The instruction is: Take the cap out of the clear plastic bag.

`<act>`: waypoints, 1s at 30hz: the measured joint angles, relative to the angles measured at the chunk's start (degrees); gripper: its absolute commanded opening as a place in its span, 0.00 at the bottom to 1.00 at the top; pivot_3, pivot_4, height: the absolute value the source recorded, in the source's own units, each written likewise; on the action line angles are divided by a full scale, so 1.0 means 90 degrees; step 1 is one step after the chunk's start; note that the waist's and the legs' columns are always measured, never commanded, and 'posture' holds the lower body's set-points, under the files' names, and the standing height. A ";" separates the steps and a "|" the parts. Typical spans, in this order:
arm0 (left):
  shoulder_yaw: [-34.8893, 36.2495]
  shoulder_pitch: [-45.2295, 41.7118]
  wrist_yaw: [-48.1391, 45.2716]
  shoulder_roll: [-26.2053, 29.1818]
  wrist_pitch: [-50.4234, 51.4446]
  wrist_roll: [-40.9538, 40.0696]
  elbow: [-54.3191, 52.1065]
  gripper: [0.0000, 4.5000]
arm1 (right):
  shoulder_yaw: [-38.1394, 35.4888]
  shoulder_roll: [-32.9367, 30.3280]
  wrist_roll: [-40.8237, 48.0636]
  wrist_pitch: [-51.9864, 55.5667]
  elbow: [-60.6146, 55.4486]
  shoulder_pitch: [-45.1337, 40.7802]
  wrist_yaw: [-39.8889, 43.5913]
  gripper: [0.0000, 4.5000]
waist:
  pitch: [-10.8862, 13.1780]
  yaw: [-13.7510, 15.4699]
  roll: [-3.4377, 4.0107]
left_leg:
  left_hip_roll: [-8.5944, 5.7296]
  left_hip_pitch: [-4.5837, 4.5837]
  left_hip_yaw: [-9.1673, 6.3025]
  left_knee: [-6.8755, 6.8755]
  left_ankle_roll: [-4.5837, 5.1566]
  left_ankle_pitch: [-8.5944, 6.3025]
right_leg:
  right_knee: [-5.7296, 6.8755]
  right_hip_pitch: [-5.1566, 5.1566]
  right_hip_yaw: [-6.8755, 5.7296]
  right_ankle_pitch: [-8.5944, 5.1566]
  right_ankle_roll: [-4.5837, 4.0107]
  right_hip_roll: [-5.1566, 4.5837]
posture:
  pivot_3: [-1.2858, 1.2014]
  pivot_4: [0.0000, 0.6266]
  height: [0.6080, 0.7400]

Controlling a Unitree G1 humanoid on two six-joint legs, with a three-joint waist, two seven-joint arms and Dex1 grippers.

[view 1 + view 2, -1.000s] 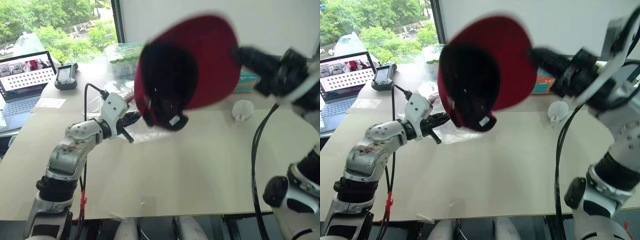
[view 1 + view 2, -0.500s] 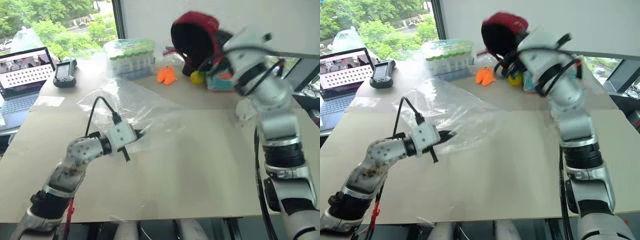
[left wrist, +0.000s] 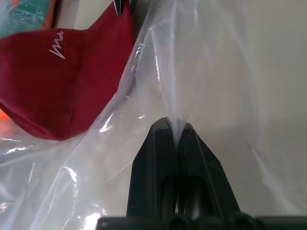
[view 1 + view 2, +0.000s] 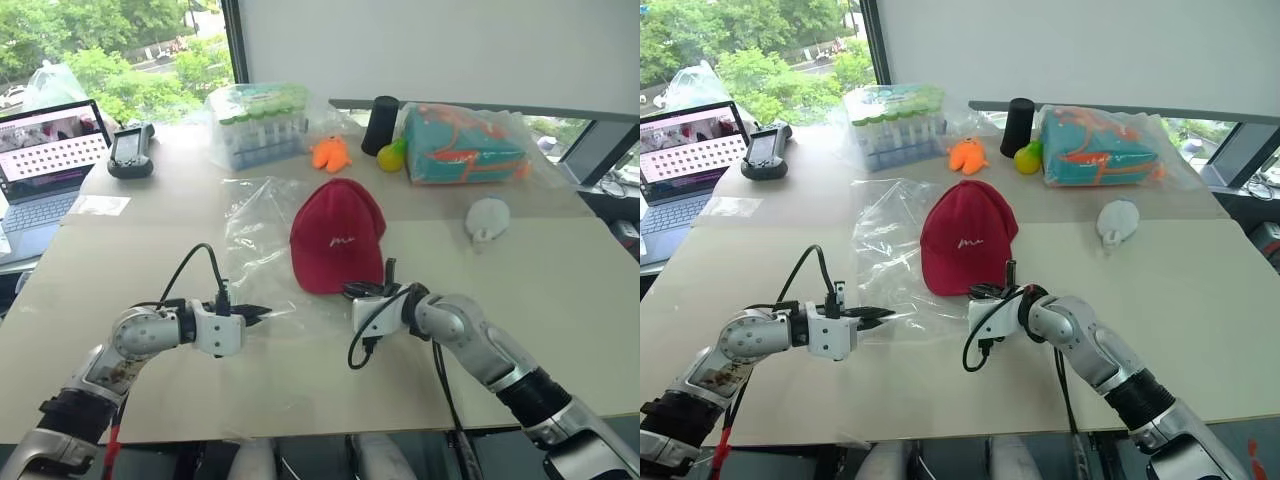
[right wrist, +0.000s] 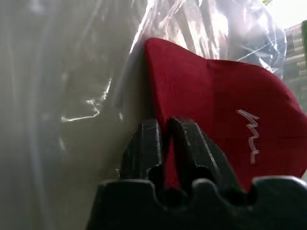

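The cap [image 4: 336, 236] is lying crown-up on the counter [image 4: 560, 300], partly over the clear bag [image 4: 255, 230], which is spreading flat beneath it and out toward the robot's left. The right gripper [image 5: 165, 139] is pinching the cap's brim edge between nearly closed jaws, red fabric showing in the slot between them, and the left gripper [image 3: 172, 132] is nipping a ridge of the bag's film, its jaws all but together on the plastic. The main risk, as I judge it, is that the cap is resting on the film rather than clear of it (so any pull by the left arm may be dragging the cap along), and a thin pinch on the brim may be slipping if the right arm lifts fast. The film could also be tearing or sliding out of the left jaws under tension. The cap's long axis is running from back to brim, roughly toward the robot: the brim is pointing at the near edge and the right gripper, the white logo facing up and forward, the back toward the far clutter.
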 measured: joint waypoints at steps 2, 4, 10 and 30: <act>-0.0003 0.0014 -0.0077 -0.0002 0.0000 -0.0083 0.0026 0.42 | -0.0094 0.0154 0.0256 0.0531 -0.0095 0.0110 0.0292 0.52 | 0.0000 0.0004 0.0001 | 0.0000 -0.0001 0.0001 0.0000 0.0002 0.0002 | 0.0004 -0.0005 0.0001 0.0000 0.0001 0.0000 | 0.52 0.24 1.00; -0.0002 0.0066 -0.0175 0.0007 0.0057 -0.0165 -0.0016 0.56 | -0.0380 0.0291 0.0730 0.1458 -0.0330 0.0121 0.0692 0.67 | 0.0000 0.0010 0.0001 | 0.0000 0.0001 0.0001 0.0002 0.0003 0.0003 | 0.0008 -0.0005 0.0001 0.0002 -0.0001 0.0000 | 0.52 0.24 1.00; 0.0383 0.1542 -0.1622 0.1473 0.3275 -0.2617 -0.1778 0.56 | -0.2381 -0.0260 0.3664 0.5322 -0.1369 0.0036 0.2340 0.67 | 0.0011 -0.0005 -0.0002 | 0.0012 -0.0022 -0.0006 -0.0003 0.0002 0.0002 | 0.0013 -0.0030 -0.0004 -0.0001 -0.0010 0.0001 | 0.52 0.24 1.00; 0.3406 0.1263 0.6582 -0.1928 0.6323 -0.2410 -0.1035 0.56 | -0.3924 0.1226 0.2420 0.3840 -0.0004 0.0267 -0.2833 0.67 | 0.0006 0.0026 0.0028 | -0.0024 -0.0083 -0.0005 -0.0011 -0.0018 -0.0023 | -0.0012 -0.0089 0.0023 0.0015 0.0022 -0.0023 | 0.52 0.24 1.00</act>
